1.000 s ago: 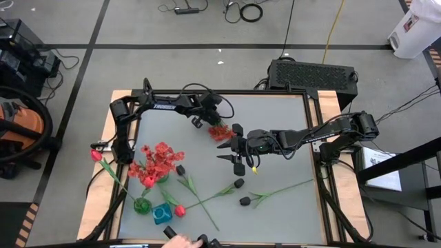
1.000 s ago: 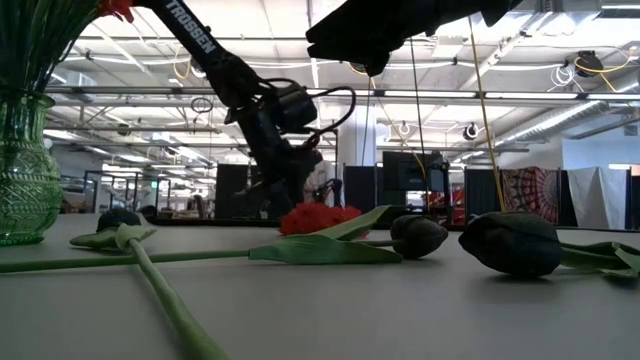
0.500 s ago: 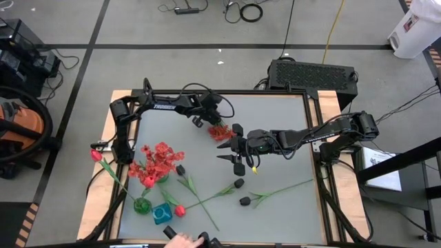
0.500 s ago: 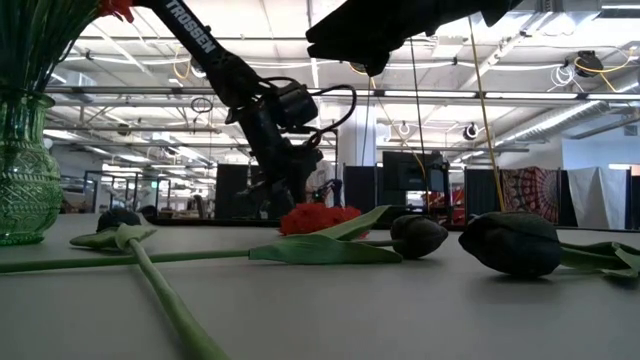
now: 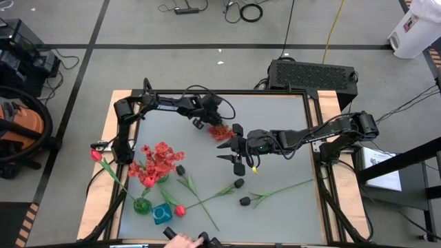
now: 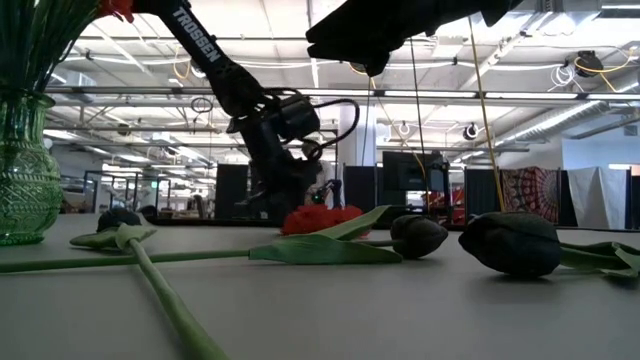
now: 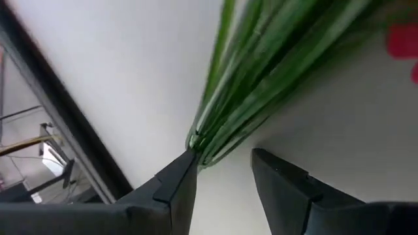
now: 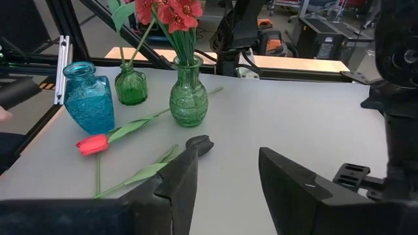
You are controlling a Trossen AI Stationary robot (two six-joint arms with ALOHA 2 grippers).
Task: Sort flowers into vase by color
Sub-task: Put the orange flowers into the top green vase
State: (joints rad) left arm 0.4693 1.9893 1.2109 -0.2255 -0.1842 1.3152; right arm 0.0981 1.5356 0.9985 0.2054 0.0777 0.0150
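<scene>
Flowers: frilly red bloom [image 5: 220,131] lay on table [image 5: 289,117] under left gripper [image 5: 207,122], stem bundle [image 7: 261,72] between spread fingers, not pinched. Step: pickup. Next: close, lift, carry to green vase [image 8: 188,96]. Right gripper [image 5: 233,145] spread, hovering beside.

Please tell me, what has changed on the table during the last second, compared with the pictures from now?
The left gripper shifted slightly at the red frilly flower near the table's far middle; that flower barely moved. The right gripper, the green vase and the black buds stayed as they were.
</scene>
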